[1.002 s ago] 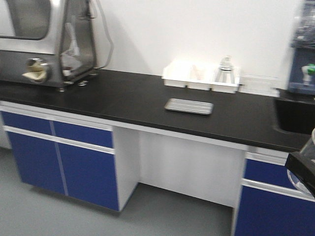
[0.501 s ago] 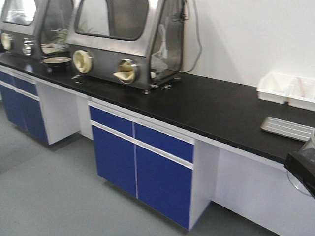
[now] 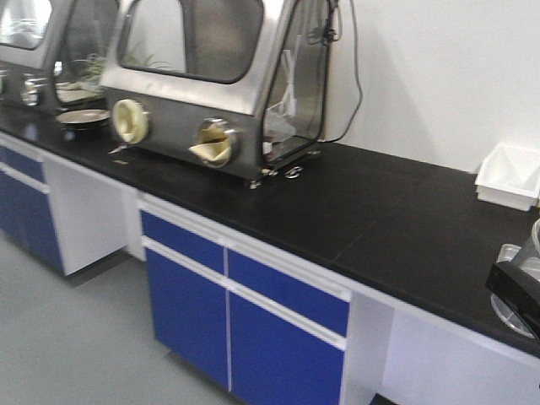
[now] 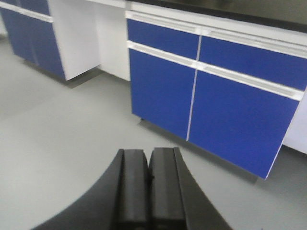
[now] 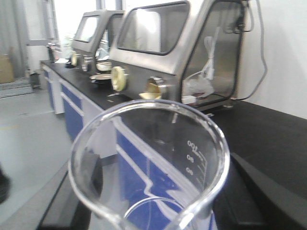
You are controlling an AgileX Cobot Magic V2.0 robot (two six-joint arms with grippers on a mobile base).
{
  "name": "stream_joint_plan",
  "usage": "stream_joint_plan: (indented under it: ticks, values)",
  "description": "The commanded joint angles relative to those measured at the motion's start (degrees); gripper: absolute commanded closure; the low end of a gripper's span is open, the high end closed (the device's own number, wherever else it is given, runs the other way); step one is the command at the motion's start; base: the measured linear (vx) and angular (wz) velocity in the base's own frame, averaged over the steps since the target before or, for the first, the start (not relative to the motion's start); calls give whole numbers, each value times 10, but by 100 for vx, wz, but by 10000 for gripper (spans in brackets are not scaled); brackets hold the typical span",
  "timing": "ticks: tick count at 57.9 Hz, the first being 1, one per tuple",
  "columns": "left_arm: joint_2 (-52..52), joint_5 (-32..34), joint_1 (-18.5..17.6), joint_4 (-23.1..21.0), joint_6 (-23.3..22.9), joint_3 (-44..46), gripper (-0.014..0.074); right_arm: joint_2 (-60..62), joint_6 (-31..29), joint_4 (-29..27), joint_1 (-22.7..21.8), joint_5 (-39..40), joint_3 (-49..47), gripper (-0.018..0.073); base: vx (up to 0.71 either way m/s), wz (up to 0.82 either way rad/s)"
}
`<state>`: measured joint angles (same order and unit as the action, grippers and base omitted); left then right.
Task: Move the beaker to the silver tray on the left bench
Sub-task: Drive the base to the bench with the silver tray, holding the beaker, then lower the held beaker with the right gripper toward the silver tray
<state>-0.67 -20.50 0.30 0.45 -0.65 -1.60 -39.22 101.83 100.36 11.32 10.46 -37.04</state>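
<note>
The clear beaker [image 5: 148, 158], with its printed marks and pour spout, fills the right wrist view, and my right gripper [image 5: 149, 211] is shut on it, a black finger [image 5: 242, 191] on each side. In the front view that gripper [image 3: 516, 294] and the beaker [image 3: 525, 253] sit at the right edge, in front of the bench [image 3: 363, 211]. Only a pale end of the silver tray [image 3: 504, 251] shows on the bench, beside the beaker. My left gripper [image 4: 149, 160] is shut and empty, low over the grey floor.
Steel glove boxes [image 3: 211, 84] stand on the bench's left and middle, with a cable behind them. A white plastic bin [image 3: 510, 177] sits at the back right. Blue cabinet fronts [image 3: 236, 312] run under the bench, with a white kneehole [image 3: 89, 211] between them. Grey floor [image 4: 57, 134] lies in front.
The front view has swung left along the bench. The silver tray and white bins slid from the middle to the right edge, and the glove boxes came in. The beaker stays held.
</note>
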Motion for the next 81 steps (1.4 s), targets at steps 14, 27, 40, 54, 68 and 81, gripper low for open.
stream_joint_plan:
  ticks: [14, 27, 40, 54, 68, 81]
  values:
    - [-9, 44, -3, -1, -3, -16, 595, 1, 1, 17, -1, -21, -15, 566, 45, -46]
    - [-9, 44, -3, -1, -3, -16, 595, 1, 1, 17, -1, -21, -15, 566, 43, -53]
    - [-9, 44, -3, -1, -3, -16, 595, 1, 1, 17, -1, -21, -15, 566, 40, -53]
    - [-9, 44, -3, -1, -3, -16, 595, 1, 1, 17, -1, -21, -15, 566, 36, -49]
    - [-9, 44, -3, -1, -3, -16, 595, 1, 1, 17, -1, -20, -15, 566, 28, -40]
    - [-9, 44, -3, -1, -3, -16, 595, 1, 1, 17, -1, -20, -15, 566, 16, -30]
